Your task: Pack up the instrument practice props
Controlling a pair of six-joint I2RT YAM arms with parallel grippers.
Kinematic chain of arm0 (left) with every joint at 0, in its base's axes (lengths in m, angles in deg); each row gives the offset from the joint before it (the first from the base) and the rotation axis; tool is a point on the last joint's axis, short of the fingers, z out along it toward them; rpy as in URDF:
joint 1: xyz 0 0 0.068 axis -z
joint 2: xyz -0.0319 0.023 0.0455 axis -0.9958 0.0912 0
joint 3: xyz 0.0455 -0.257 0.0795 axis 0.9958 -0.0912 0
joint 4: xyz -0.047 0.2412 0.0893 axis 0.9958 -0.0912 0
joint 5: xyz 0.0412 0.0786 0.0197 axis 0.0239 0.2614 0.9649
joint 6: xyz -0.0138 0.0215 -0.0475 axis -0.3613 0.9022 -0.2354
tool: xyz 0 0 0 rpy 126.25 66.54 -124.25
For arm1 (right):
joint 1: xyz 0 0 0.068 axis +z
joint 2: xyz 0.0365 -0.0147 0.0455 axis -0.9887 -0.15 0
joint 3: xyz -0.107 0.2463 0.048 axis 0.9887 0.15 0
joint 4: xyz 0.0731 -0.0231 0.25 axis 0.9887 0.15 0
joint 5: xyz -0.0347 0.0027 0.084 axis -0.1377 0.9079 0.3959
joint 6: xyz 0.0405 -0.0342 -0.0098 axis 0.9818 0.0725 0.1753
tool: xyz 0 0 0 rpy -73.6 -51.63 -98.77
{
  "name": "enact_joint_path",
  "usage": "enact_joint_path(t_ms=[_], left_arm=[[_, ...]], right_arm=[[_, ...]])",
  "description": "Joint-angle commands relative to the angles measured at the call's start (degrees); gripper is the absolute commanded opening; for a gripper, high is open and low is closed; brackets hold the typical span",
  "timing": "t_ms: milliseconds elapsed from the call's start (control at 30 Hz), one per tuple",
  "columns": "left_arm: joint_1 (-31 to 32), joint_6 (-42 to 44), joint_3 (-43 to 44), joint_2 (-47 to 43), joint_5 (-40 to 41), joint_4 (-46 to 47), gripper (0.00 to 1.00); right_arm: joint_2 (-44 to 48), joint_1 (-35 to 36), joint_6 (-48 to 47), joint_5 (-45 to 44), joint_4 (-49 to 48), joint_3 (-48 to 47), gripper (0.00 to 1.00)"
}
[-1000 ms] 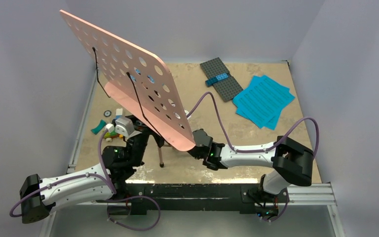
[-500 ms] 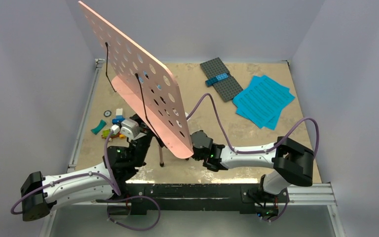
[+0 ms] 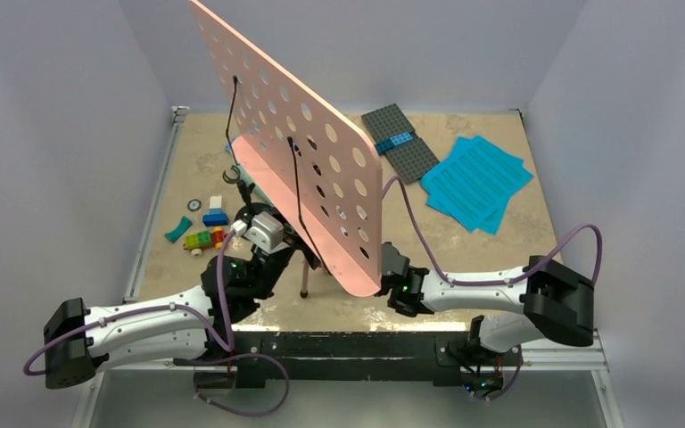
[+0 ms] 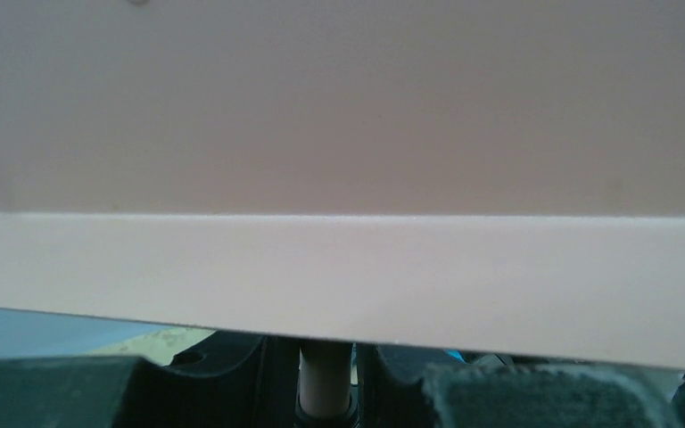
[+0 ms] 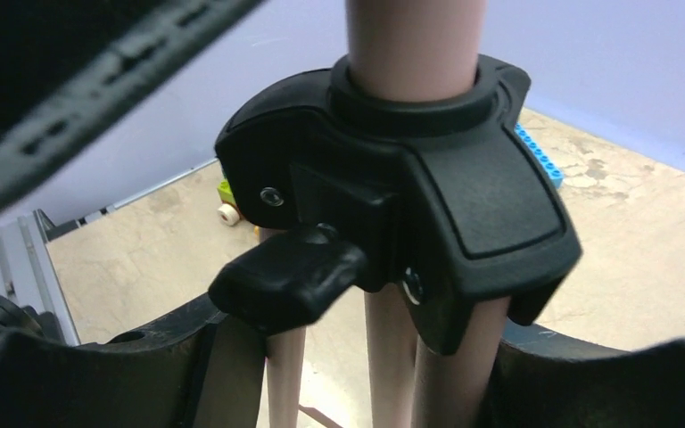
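My left claw point(image 4: 325, 394) is clenched on the pink music stand point(image 3: 278, 120). Its pole point(image 4: 325, 370) sits tight between my two dark fingers point(image 4: 232, 392). Right above that claw, the stand's shelf point(image 4: 339, 267) and the front of the board fill nearly all I can see.

My right claw point(image 5: 357, 388) is down at the tripod. The black hub point(image 5: 446, 178) is just above it, with its locking knob point(image 5: 290, 281) sticking out toward my left finger. The pink legs point(image 5: 450, 374) run down between my fingers. That claw looks closed around them, though the pads are mostly out of frame, so I'm judging by how the fingers press against the outer legs.

From overhead, the board leans steeply over both claws, and its lower corner hides my right one. One leg reaches the table point(image 3: 499, 259) between the two claws.

The cyan sheet-music pages point(image 3: 477, 181) lie flat well beyond my right claw and off to its right. The grey baseplate point(image 3: 400, 143), with a blue brick across it, is ahead of that claw and nearer than the pages. A small cluster of coloured bricks point(image 3: 205, 234) sits just left of my left claw.
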Motion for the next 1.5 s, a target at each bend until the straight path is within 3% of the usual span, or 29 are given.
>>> enact_joint_path(t_ms=[0, 267, 433, 500, 567, 667, 833, 1100, 1233, 1467], left_arm=[[-0.5, 1.0, 1.6, 1.8, 6.6, -5.5, 0.0], [-0.4, 3.2, 3.3, 3.1, 7.2, -2.7, 0.0], [-0.4, 4.5, 3.0, 4.3, 8.4, -1.8, 0.0], [-0.4, 5.2, 3.1, 5.3, 8.9, -1.0, 0.0], [-0.3, 5.9, 3.4, 6.3, 9.3, -0.3, 0.0], [-0.2, 6.5, 3.6, 7.6, 10.1, 0.5, 0.0], [-0.1, 8.2, 3.9, 8.6, 12.4, 1.6, 0.0], [0.3, 10.6, 4.9, 11.2, 17.1, 5.0, 0.0], [1.4, 15.1, 6.5, 13.8, 19.1, 8.1, 0.0], [2.4, 16.6, 6.9, 14.6, 19.4, 9.4, 0.0]], right_arm=[[4.5, -1.9, -11.6, -2.5, 4.6, 2.8, 0.0], [6.7, -4.3, -14.3, 5.4, 3.4, 6.4, 0.0], [5.0, -4.9, -14.8, 3.8, 5.1, 5.9, 0.02], [5.1, -4.9, -11.6, 2.9, 7.6, 4.8, 0.36], [5.3, -4.8, -8.7, 2.3, 8.3, 4.4, 0.56], [6.0, -4.7, -4.7, 1.4, 7.9, 4.9, 0.71], [8.0, -3.7, -0.7, -3.5, 9.2, 5.1, 0.87], [7.4, 0.6, 5.5, -15.0, 11.1, 3.1, 0.94], [3.1, 3.0, 5.0, -22.4, 8.2, 0.1, 0.99], [-1.6, 3.4, 3.8, -26.2, 0.6, -1.2, 0.99]])
